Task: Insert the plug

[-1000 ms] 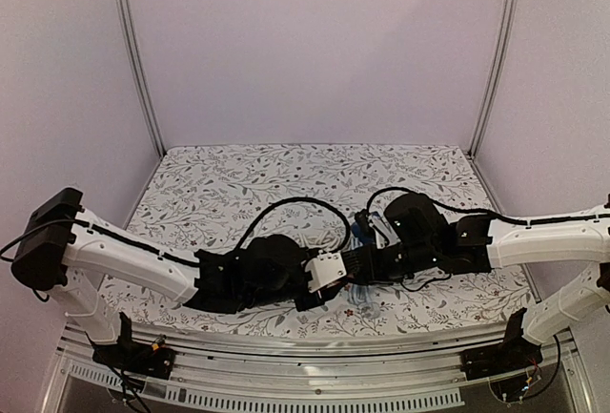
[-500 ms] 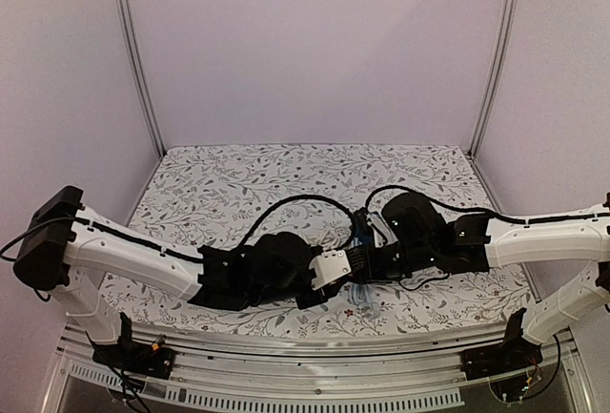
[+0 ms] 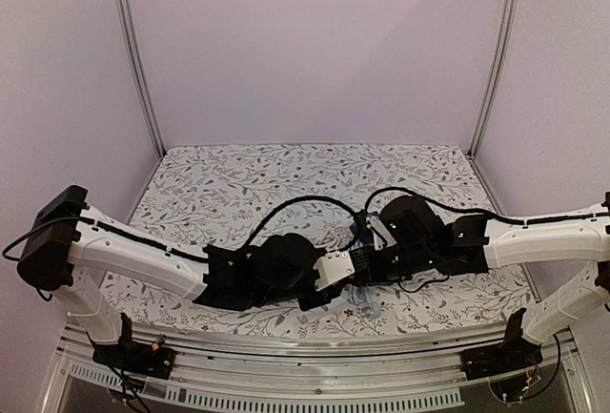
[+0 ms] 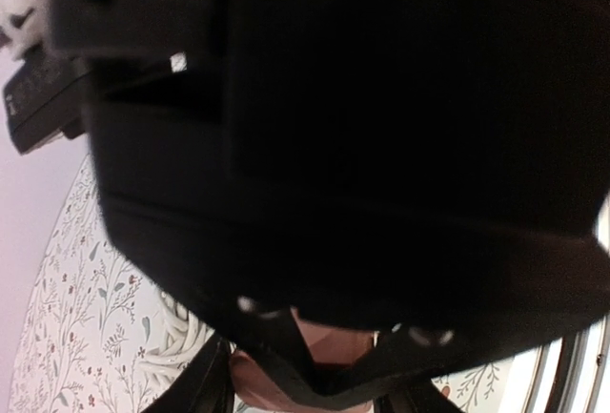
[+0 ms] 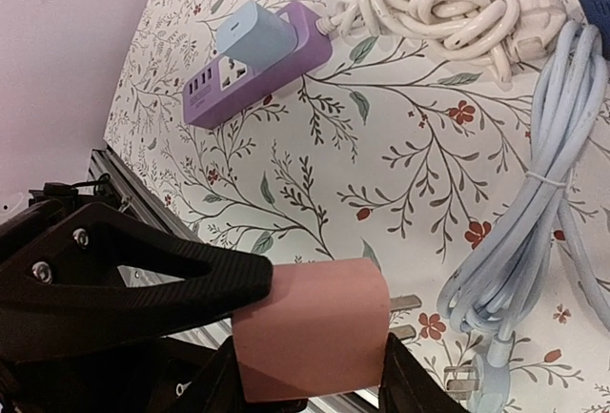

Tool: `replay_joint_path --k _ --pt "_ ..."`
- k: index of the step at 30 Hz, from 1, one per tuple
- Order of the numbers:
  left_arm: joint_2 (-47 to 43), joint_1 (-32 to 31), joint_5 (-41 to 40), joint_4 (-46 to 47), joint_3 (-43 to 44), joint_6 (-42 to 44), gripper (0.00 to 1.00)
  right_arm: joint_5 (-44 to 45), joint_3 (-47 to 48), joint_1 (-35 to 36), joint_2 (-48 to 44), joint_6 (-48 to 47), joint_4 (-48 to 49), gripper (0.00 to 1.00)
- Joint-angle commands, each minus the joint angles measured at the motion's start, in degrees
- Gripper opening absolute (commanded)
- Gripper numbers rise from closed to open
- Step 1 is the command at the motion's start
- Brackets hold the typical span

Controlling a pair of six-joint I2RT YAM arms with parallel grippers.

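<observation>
Right fingers (image 5: 172, 275) clamped on the pink plug (image 5: 310, 327), prongs jutting sideways | left fingers (image 4: 200, 394) — we cannot tell | power strip (image 5: 257, 65) well beyond our fingertips on the bench (image 5: 315, 194) | we should square prongs over a free socket, then press straight

We see the pink plug (image 5: 310, 327) held off the table in the right gripper (image 5: 307, 341), its two metal prongs (image 5: 404, 301) pointing sideways. The purple power strip (image 5: 257, 74) lies flat, well apart, sockets up, a pale blue adapter (image 5: 251, 36) seated in it
</observation>
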Motion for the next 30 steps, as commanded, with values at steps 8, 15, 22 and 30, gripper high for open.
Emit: replay_joint_path --k 8,15,22,30 --pt "-4.37 -0.10 -6.18 -5.09 -2.46 -7.04 0.00 7.04 -0.23 0.97 -4.59 -3.38 -0.27 0.98" --pt "-8.25 -0.10 -7.61 -6.62 -4.31 -11.38 0.00 14.64 3.00 0.94 -5.43 -4.58 -3.78 0.99" --pt "-12.41 -0.10 -10.50 -9.39 -5.98 -17.42 0.00 26.24 5.48 0.98 -6.06 -4.35 -4.25 0.99" --pt "-16.42 -0.10 -18.88 -17.59 -6.11 -26.97 0.00 33.10 5.25 -1.53 -5.55 -5.00 1.12 0.99"
